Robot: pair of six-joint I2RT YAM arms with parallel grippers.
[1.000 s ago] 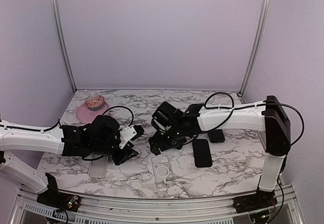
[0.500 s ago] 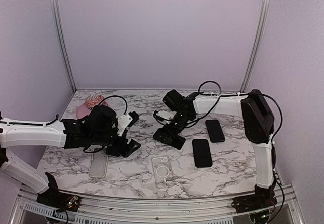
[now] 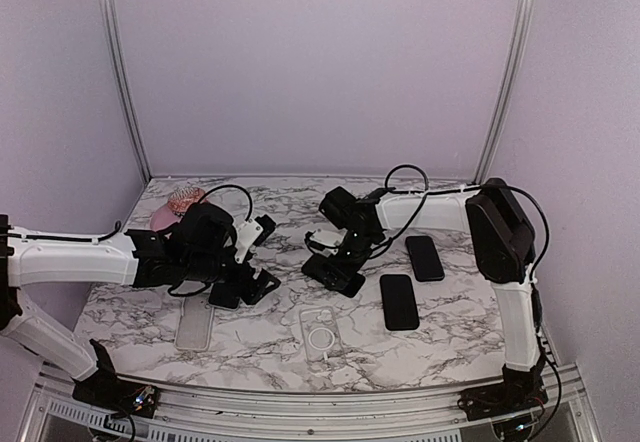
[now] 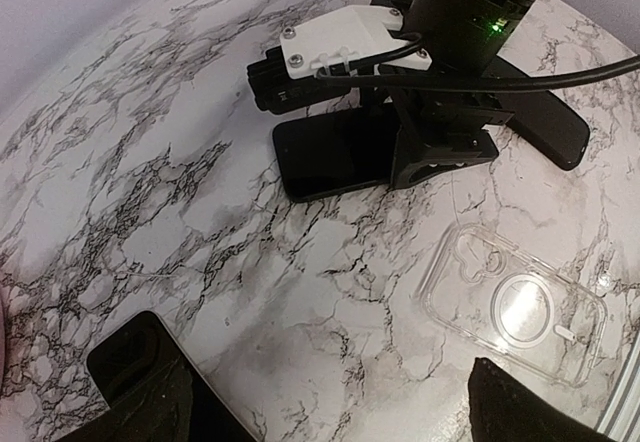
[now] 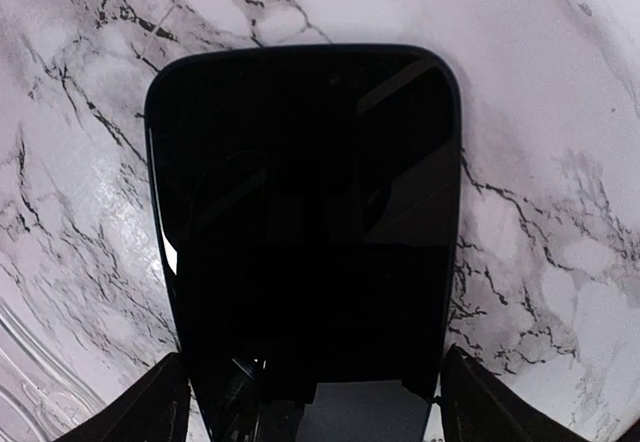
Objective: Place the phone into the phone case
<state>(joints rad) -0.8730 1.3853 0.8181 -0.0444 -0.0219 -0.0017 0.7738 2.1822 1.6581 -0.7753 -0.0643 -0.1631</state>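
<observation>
A black phone [image 5: 305, 192] lies screen up on the marble table, seen too in the top view [image 3: 345, 280] and the left wrist view [image 4: 330, 157]. My right gripper [image 5: 315, 402] is low over it, open, with a finger close beside each long edge [image 3: 335, 262]. A clear phone case [image 3: 320, 332] with a ring on its back lies nearer the front edge, also visible from the left wrist [image 4: 515, 307]. My left gripper [image 3: 260, 257] hovers left of the phone, open wide with marble and part of another black phone between its fingers [image 4: 315, 372].
Two more black phones [image 3: 424, 257] [image 3: 400, 300] lie right of centre. A second clear case [image 3: 195, 329] lies front left, below the left arm. A pink dish holding a patterned bowl [image 3: 180, 207] sits at the back left. Purple walls enclose the table.
My left gripper has opened wide and moved a little toward the back of the table. My right wrist has swung upright over the middle phone, and its jaws have narrowed slightly around it.
</observation>
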